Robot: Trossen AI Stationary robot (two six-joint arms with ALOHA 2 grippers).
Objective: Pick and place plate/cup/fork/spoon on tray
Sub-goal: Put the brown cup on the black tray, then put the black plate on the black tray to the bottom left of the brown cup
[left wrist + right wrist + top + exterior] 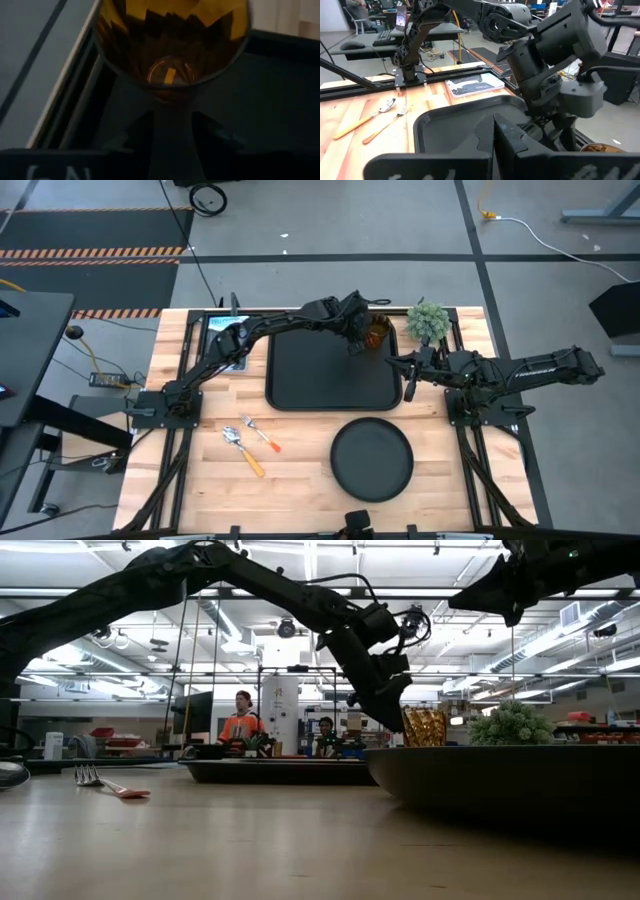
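The amber cup [378, 332] is at the black tray's [300, 395] far right corner, and my left gripper [358, 340] is part open beside it, reaching across the tray from the left. In the low view the cup [425, 727] stands upright, its base hidden behind the round black plate [500, 780]. The plate [372, 460] lies flat on the table near the tray. The fork [262, 436] and the spoon [242, 452] lie side by side on the table, left of the plate. My right gripper [408, 380] is shut and empty above the tray's right rim. My left gripper is at the cup's left wall [408, 726], the fingers [170, 130] part open near the cup's rim. They slant down from above and from the table's left. Whether the fingers touch the cup cannot be told. The cup still rests on the tray.
A small green plant [428, 320] stands just right of the cup at the table's far edge. A flat booklet [228, 330] lies at the far left. People [243, 725] sit in the room beyond the table.
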